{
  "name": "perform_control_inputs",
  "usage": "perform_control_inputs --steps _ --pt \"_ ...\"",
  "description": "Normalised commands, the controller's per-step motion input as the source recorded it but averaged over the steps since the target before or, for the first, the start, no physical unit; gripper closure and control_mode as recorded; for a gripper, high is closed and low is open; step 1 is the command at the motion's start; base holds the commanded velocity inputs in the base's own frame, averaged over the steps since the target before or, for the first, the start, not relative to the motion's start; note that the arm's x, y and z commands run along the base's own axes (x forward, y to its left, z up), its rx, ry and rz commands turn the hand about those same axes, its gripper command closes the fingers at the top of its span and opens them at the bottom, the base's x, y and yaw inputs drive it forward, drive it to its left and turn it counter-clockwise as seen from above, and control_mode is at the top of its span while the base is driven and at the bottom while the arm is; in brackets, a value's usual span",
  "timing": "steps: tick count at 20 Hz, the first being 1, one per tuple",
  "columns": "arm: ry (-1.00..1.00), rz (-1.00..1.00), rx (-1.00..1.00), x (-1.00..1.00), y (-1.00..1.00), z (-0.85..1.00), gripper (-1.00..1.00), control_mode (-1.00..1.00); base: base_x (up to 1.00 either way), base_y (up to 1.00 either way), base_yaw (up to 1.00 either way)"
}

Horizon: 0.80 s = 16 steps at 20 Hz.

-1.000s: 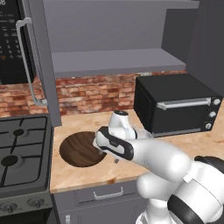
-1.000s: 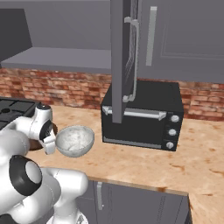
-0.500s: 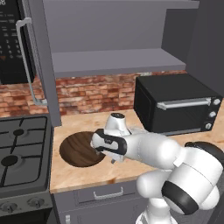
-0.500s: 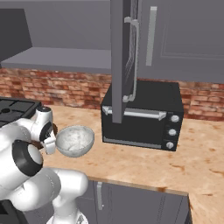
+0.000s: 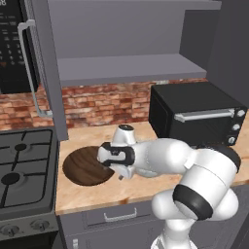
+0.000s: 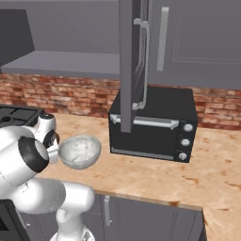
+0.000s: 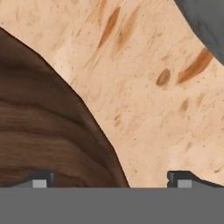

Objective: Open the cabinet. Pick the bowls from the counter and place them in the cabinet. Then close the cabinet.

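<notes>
In the left base view the cabinet (image 5: 121,48) stands open, its shelf bare, so the step in hand looks like picking the first bowl. The gripper (image 5: 116,171) hangs low over the counter (image 5: 97,192), at the right rim of the brown bowl (image 5: 85,166), which lies between the stove (image 5: 24,170) and the toaster oven (image 5: 194,114). In the right base view the marble bowl (image 6: 80,151) sits on the counter just left of the oven, close beside the arm's wrist. In the hand view the fingertips (image 7: 41,180) stand spread wide and hold nothing: the left tip is over the brown bowl's wood, the right tip over bare counter, so the rim runs between them. The next move, I judge, calls for a short descent and then closing on that rim.
</notes>
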Motion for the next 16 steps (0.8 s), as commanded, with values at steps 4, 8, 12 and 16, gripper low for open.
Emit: perform_control_inputs --steps 4,8,12,16 --pt "0.0 -0.03 0.0 0.04 0.04 -0.19 1.0 -1.0 0.0 0.0 0.0" --pt "0.0 -0.01 0.0 0.0 0.0 -0.03 1.0 -1.0 0.0 0.0 0.0" --pt "-0.05 0.0 0.0 -0.24 0.02 0.0 1.0 -1.0 0.0 0.0 0.0" --pt "-0.11 0.0 0.0 -0.37 0.0 0.24 1.0 -1.0 0.0 0.0 0.0"
